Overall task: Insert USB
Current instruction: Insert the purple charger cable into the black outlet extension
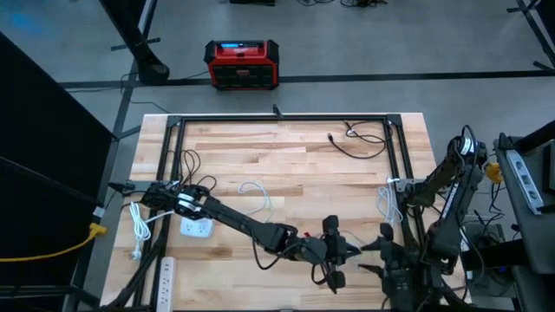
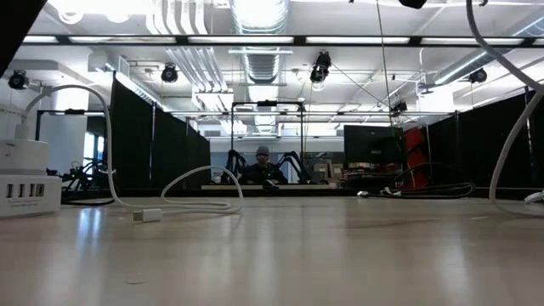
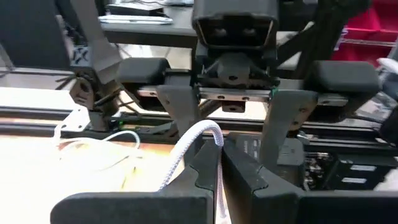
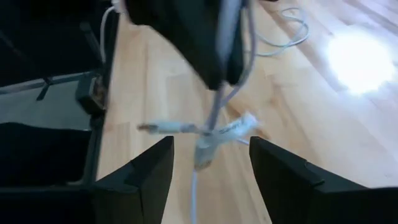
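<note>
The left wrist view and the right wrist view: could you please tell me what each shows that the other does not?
Only the left wrist view shows the front of the right end effector, open, facing the left one. Only the right wrist view shows the cable's connector ends dangling between the right arm's spread fingers. Both show the white cable and the wooden table.

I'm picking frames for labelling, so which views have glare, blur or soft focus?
Right wrist view: a bright glare patch on the table, and the left gripper holding the white cable is blurred. Left wrist view: the near fingers are soft. Low view: ceiling lights blow out. High view: evenly lit.
</note>
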{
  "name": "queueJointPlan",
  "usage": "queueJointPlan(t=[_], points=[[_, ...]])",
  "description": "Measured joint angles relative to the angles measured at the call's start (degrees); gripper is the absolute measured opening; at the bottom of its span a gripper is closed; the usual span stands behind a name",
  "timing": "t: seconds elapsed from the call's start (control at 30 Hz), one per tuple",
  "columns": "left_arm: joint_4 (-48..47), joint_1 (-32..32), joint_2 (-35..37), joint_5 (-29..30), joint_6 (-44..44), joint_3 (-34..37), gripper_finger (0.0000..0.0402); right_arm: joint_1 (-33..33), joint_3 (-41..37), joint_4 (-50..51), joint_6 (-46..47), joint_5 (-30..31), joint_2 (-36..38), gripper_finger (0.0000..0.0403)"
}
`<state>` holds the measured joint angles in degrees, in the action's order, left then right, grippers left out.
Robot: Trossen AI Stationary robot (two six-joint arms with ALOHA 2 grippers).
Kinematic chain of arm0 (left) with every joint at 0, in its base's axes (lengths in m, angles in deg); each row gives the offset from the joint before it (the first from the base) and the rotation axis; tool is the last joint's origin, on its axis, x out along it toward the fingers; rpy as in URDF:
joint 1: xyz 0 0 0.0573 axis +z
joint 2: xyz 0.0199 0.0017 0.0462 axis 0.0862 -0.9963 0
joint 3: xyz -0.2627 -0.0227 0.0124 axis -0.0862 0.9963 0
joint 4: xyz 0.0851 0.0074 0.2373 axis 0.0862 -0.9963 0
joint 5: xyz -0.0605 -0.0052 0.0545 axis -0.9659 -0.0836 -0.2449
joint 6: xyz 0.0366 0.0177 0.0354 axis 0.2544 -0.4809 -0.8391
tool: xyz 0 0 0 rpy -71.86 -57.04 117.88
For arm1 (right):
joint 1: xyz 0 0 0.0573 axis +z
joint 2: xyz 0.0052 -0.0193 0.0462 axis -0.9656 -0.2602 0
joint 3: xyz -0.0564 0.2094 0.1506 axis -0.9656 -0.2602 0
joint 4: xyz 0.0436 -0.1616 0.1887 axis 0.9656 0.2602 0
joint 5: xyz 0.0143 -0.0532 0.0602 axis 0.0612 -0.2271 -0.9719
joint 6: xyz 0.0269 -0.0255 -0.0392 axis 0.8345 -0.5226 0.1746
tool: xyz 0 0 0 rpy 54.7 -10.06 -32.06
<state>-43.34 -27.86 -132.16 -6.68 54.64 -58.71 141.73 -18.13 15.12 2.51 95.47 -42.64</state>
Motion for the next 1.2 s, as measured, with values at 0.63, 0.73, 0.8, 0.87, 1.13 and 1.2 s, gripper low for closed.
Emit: queueJointPlan(t=[0.63,0.73,0.8,0.87,1.13,1.2], points=[[-18.79,-3.24,0.79,18.32,-6.27,-9.42,0.0000,-4.85,1.99,-0.08,-11.96,2.10,3.85,0.0151],[-18.48,-3.35,0.79,18.68,-6.14,-9.32,0.0000,-6.61,1.99,-0.11,-13.36,2.11,3.34,0.0167],[-18.44,-3.54,0.79,18.61,-6.03,-9.32,0.0000,-7.58,1.99,-0.19,-13.60,2.09,3.02,0.0181],[-18.51,-3.56,0.79,18.38,-6.00,-9.31,0.0000,-8.11,1.99,-0.85,-13.81,2.10,2.66,0.0195],[-18.55,-3.42,0.76,18.68,-5.63,-9.28,0.0000,-9.91,1.99,-5.81,-12.83,2.68,-1.14,0.0211],[-18.58,-3.47,0.76,18.62,-5.57,-9.28,0.0000,-10.18,2.11,-5.76,-11.93,4.35,-2.25,0.0202]])
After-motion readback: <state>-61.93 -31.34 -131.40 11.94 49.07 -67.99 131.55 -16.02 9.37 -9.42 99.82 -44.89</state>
